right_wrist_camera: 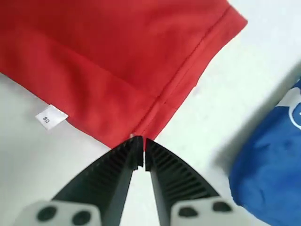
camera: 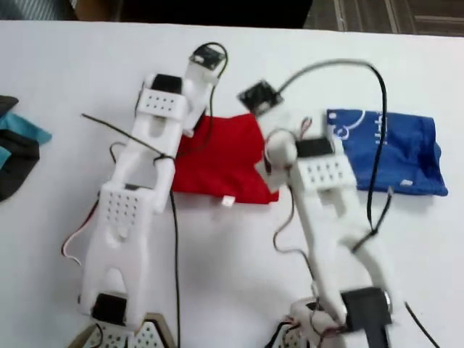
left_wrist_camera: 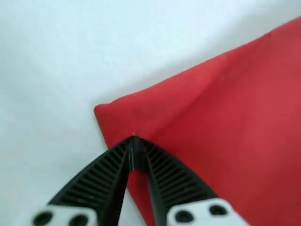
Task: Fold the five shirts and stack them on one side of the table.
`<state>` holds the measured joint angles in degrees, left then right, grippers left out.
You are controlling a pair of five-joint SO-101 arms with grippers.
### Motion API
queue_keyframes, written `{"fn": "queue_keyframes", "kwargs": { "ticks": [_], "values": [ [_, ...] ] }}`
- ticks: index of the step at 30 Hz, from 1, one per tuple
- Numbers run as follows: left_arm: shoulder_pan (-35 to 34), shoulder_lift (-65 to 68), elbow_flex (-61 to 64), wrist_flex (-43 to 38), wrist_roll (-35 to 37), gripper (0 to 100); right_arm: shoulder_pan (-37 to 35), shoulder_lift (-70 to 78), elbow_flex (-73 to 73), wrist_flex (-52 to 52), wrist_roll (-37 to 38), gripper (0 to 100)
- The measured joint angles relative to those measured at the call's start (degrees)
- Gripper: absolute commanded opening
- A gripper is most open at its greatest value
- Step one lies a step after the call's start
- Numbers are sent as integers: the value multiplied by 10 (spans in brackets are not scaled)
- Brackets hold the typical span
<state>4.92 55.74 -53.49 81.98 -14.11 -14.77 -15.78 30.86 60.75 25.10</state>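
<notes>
The folded red cloth shirt is a matt, fine knit, smooth but for a soft crease. A stitched double hem runs up from the right gripper. The fingers of the left gripper are black ribbed plastic, dull, set in white moulded plastic; they are pressed together on the red cloth, as are the right gripper's. Just beside the right gripper a small white label lies flat and matt. On that gripper's other side the blue cloth shirt looks softer and rumpled. Under both grippers the white table top is smooth with a faint sheen.
</notes>
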Motion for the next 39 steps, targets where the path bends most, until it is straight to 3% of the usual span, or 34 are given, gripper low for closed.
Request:
{"fn": "queue_keyframes", "kwargs": {
  "ticks": [5, 12, 27, 39],
  "values": [
    [-1, 8, 0, 0, 31, 27, -3, -9, 40, -98, -49, 22],
    [-2, 11, 0, 0, 125, 27, -31, 106, 42, -196, -138, 22],
    [-17, 14, 0, 0, 152, 27, -20, 130, 53, -101, -151, 22],
    [-25, 52, -55, 11, 113, 27, 1, 131, 54, -101, -101, 22]
  ]
}}
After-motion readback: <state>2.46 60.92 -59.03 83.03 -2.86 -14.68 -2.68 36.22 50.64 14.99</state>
